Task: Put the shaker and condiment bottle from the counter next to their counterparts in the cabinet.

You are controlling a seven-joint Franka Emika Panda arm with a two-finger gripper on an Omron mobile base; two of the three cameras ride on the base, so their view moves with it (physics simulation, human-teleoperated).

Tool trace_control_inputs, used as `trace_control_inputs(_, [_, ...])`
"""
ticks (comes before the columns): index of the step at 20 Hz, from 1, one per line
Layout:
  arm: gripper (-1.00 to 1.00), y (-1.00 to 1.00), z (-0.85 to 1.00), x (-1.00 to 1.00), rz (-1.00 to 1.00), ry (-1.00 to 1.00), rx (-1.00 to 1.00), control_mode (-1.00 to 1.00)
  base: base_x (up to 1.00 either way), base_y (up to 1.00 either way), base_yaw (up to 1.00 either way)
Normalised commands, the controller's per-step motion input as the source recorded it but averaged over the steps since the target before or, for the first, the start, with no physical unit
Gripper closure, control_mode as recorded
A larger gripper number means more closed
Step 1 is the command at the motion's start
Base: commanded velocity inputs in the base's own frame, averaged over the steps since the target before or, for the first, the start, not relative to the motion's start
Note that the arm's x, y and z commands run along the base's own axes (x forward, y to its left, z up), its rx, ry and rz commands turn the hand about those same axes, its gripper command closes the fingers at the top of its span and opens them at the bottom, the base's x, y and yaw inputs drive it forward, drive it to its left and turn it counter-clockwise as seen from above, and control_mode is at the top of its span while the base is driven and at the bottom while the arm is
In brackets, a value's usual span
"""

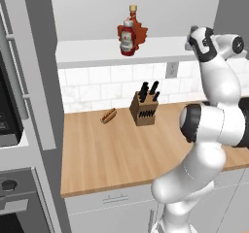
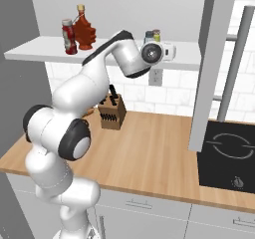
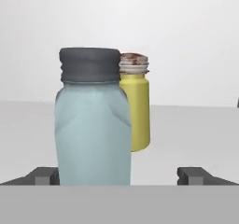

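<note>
With the jaws spread wide and holding nothing, the blue-grey shaker (image 3: 92,125) stands on the cabinet shelf (image 3: 186,129), the yellow shaker (image 3: 136,108) at its 1 o'clock; back straight out, avoiding its sides.

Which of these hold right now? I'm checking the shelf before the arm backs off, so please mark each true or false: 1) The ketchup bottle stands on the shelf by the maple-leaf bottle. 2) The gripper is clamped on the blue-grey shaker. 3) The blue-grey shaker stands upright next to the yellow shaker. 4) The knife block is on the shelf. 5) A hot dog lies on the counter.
1) True: the ketchup bottle stands on the shelf right by the maple-leaf bottle.
2) False: the gripper is open, its fingertips clear of the blue-grey shaker.
3) True: it stands upright beside the yellow shaker.
4) False: the knife block stands on the counter.
5) True: the hot dog lies there, left of the knife block.
</note>
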Motion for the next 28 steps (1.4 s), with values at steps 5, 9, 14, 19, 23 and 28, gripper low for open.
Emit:
trace_control_inputs(5, [-1.0,0.0,0.0,-0.72,-0.01,-0.03,0.01,-1.0,0.0,0.0,0.0])
trace_control_inputs(9, [-1.0,0.0,0.0,-0.8,0.0,-0.05,0.03,-1.0,0.0,0.0,0.0])
trace_control_inputs(14, [-1.0,0.0,0.0,-1.0,0.0,-0.01,0.08,-1.0,0.0,0.0,0.0])
trace_control_inputs(19, [-1.0,0.0,0.05,-1.0,0.0,-0.01,0.04,-1.0,0.0,0.0,0.0])
trace_control_inputs(23, [-1.0,0.0,0.0,-1.0,0.0,0.0,0.05,-1.0,0.0,0.0,0.0])
trace_control_inputs(28, [-1.0,0.0,0.03,-1.0,0.0,0.01,0.08,-1.0,0.0,0.0,0.0])
